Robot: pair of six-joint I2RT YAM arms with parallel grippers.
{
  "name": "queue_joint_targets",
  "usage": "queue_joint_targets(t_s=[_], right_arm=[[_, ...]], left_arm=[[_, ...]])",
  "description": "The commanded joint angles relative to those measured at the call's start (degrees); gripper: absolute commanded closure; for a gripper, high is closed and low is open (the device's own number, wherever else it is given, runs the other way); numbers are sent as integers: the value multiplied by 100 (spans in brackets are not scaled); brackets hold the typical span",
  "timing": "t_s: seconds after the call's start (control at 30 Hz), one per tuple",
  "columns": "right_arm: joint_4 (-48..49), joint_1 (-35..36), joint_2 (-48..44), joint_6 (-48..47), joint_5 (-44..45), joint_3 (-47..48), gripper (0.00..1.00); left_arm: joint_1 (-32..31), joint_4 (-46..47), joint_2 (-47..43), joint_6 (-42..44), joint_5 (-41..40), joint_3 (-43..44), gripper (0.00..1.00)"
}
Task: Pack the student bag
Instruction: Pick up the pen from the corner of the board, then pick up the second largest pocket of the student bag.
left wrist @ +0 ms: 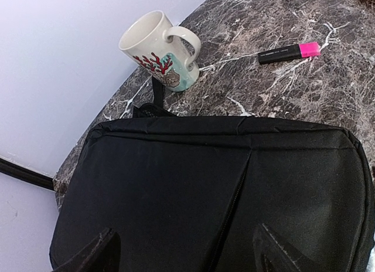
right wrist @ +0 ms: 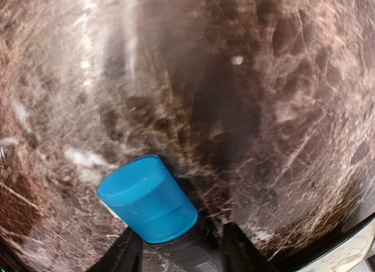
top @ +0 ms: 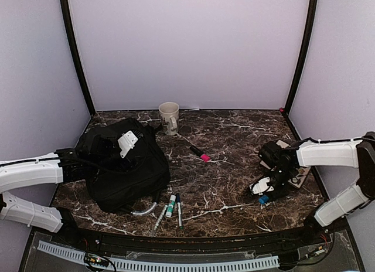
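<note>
We see a dark marble table (top: pixel 234 131) from the top view. The black bag (top: pixel 126 166) lies at 9 o'clock on it and is the biggest thing there. A grey curved handle (top: pixel 143 211) pokes out at its near edge.

The left gripper (top: pixel 82 160) is above the bag. From the top we cannot tell how its fingers stand. The left wrist view settles it: the left gripper (left wrist: pixel 184 254) has its two dark fingertips (left wrist: pixel 96 253) wide apart, with bag (left wrist: pixel 205 184) fabric filling the space below them. That view also shows a red coral print on the mug (left wrist: pixel 161 49), which the top view does not resolve.

The right gripper (top: pixel 266 193) is low over the table at 4 o'clock, partly over a pale pouch (top: pixel 303 173). The top view shows only a blue dot at its tip. The right wrist view shows the fingers (right wrist: pixel 126 254) closing on the black barrel of a blue-capped marker (right wrist: pixel 146 199), with the cap close to the marble. We cannot tell if it touches.

The mug (top: pixel 169 116) stands at 12 o'clock, just beyond the bag. The pink-capped highlighter (top: pixel 200 153) lies near the centre, apart from everything. A green-banded marker (top: pixel 170 206) and two pens (top: pixel 179 213) lie at 6 o'clock, just beside the handle.
</note>
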Motion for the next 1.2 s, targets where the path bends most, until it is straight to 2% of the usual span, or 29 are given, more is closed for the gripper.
queue_joint_targets(t_s=[0.0,0.17,0.23,0.37,0.57,0.8,0.9,0.97,1.07,1.17], right_arm=[[10,-1,353,458,-234,246,59],[-53,2,506,744,-324,456,75],[-96,29,593,916,-508,685,79],[-86,269,817,1406,-1034,1331,85],[138,820,1165,2084,-1633,1985,87],[328,1284,1521,2385,-1766,2266,88],[394,1414,1555,2481,-1814,2309,88],[425,1494,1550,2514,-1819,2302,89],[466,1569,1531,2533,-1796,2280,89],[490,1584,1515,2534,-1799,2295,89]], left_arm=[[21,92,-21,42,45,44,20],[38,-149,81,-142,105,124,16],[47,-357,196,-151,324,203,15],[80,-925,423,-131,265,505,15],[135,-1345,344,-108,746,611,15],[312,-1331,585,-99,-422,514,16],[489,-1379,950,-172,-1017,637,20],[561,-1483,1178,-151,-1079,743,24],[596,-1445,1275,-151,-744,745,25],[604,-1265,1357,53,-1120,644,27]])
